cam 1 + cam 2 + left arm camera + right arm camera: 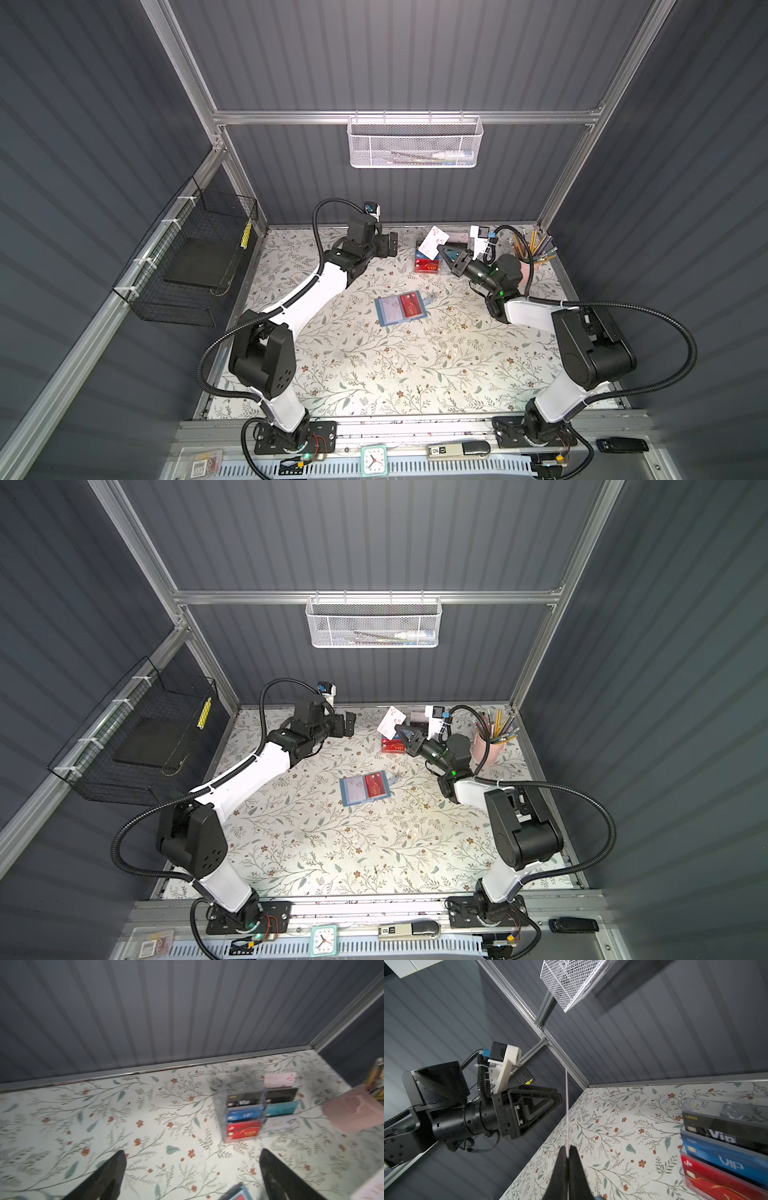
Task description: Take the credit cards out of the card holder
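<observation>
Spreading under everything, the floral counter gives a flat bed, so the holder can lie opened and face up. The left claw moves above the counter's rear left with its jaws wide apart and nothing between them, probably on its way to the card the other arm holds. The right claw is clamped on a white card by one edge, raised beside the rack at the rear. The right wrist view shows that card edge-on between the pressed tips, a pinch that suits something so thin. The holder rests mid-counter, well apart from both claws, sleeves upward so its contents show. A red card sits in the sleeve nearer the right arm and a grey card in the one beside it; I judge both are yet to be pulled.
</observation>
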Controlling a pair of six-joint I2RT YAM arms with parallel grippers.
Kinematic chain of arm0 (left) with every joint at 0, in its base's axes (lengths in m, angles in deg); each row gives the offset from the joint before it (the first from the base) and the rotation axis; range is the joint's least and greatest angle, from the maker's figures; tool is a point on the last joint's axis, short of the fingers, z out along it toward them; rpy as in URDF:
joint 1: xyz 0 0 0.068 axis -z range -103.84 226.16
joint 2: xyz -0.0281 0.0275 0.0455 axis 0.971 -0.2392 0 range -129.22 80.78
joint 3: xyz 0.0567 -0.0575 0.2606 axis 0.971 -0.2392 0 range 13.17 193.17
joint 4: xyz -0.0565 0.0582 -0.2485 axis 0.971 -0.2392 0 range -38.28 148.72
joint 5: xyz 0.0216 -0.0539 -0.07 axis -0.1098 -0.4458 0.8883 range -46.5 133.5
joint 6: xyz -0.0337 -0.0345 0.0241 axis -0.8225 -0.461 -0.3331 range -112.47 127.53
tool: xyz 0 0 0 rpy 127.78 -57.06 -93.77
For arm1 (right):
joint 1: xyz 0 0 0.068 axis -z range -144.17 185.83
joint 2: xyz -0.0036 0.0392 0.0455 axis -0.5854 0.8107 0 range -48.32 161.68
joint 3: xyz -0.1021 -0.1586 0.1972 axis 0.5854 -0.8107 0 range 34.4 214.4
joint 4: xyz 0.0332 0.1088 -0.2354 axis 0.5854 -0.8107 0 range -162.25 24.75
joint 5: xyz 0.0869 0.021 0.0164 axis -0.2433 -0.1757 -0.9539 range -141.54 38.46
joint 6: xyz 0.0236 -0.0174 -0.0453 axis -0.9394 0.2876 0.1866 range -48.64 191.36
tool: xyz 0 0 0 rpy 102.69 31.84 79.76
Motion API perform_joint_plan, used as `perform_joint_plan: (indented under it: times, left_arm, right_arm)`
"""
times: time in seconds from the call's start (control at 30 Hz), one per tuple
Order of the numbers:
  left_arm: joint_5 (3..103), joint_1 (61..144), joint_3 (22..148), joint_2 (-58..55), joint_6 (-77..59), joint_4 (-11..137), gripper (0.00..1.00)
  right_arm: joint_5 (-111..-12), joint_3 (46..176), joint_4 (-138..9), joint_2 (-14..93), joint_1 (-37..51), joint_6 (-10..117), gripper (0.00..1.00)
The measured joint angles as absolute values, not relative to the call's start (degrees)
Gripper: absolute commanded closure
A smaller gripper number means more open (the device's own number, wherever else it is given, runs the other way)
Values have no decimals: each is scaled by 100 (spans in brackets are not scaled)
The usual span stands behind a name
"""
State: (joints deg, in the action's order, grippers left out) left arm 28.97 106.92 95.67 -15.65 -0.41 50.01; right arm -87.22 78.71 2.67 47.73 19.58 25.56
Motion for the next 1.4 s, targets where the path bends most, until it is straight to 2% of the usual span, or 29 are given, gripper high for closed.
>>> perform_joint_plan:
  times: [0.2,0.37,0.57,0.73,0.9,1.07,1.3,1.4]
  left_arm:
    - [1794,10878,9311,-1136,398,5191,0]
    - [1780,10517,8964,-758,147,5318,0]
    - [2948,10356,9154,-834,-819,5250,0]
    - [4137,10406,9139,-1199,-2507,5692,0]
    - [5026,10517,8787,-1742,-4531,6935,0]
    - [5396,10712,8448,-2225,-5947,8264,0]
    - [5610,10992,8389,-2483,-6898,9947,0]
    - [5710,11060,8378,-2585,-7088,10553,10]
  right_arm:
    - [-8563,7795,916,4887,1962,2182,100]
    - [-8464,7791,1211,5069,1967,1994,100]
    - [-8335,7788,1552,5182,1967,1841,100]
    - [-8274,7788,1661,5189,1967,1795,100]
    - [-8252,7788,1709,5189,1967,1795,100]
    - [-8233,7788,1740,5189,1967,1778,100]
    - [-8213,7788,1747,5189,1997,1717,100]
    - [-8213,7788,1747,5189,2054,1660,100]
